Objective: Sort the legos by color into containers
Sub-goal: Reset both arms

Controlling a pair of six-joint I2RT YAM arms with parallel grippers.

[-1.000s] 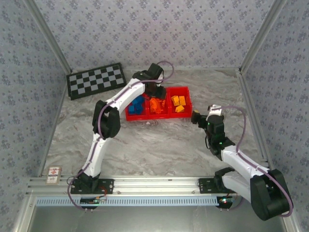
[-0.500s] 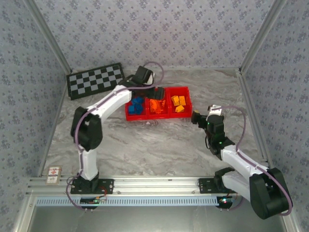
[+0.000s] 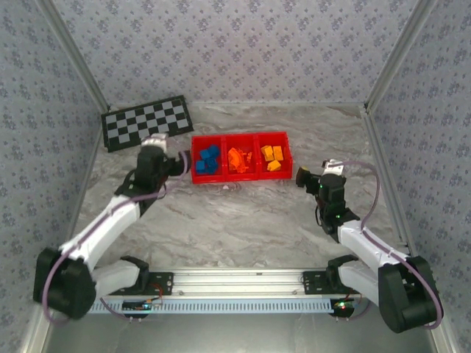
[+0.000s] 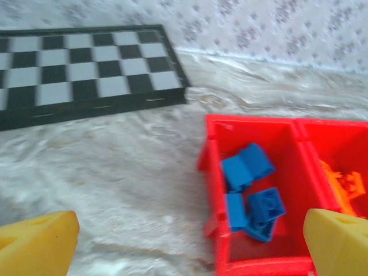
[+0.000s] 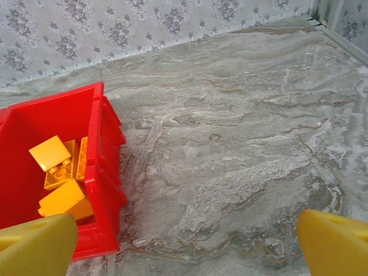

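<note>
The red tray (image 3: 240, 137) lies at the table's middle back with three compartments. Blue legos (image 3: 207, 159) fill the left one, red-orange legos (image 3: 236, 159) the middle one, yellow-orange legos (image 3: 272, 157) the right one. My left gripper (image 3: 181, 163) hangs just left of the tray, open and holding nothing. Its wrist view has the blue legos (image 4: 252, 188) between the yellow fingertips (image 4: 38, 241), with the red-orange ones (image 4: 345, 181) at the right edge. My right gripper (image 3: 302, 177) stands open and empty to the right of the tray. The yellow-orange legos (image 5: 60, 179) lie at the left of its wrist view.
A black-and-grey checkerboard (image 3: 146, 122) lies at the back left, close behind the left arm. Patterned walls close in the marbled table (image 3: 243, 213) on three sides. A metal rail (image 3: 235, 279) runs along the near edge.
My left arm has drawn back from over the tray's middle to its left side and risen. Its gripper has opened. The right arm has barely moved.
</note>
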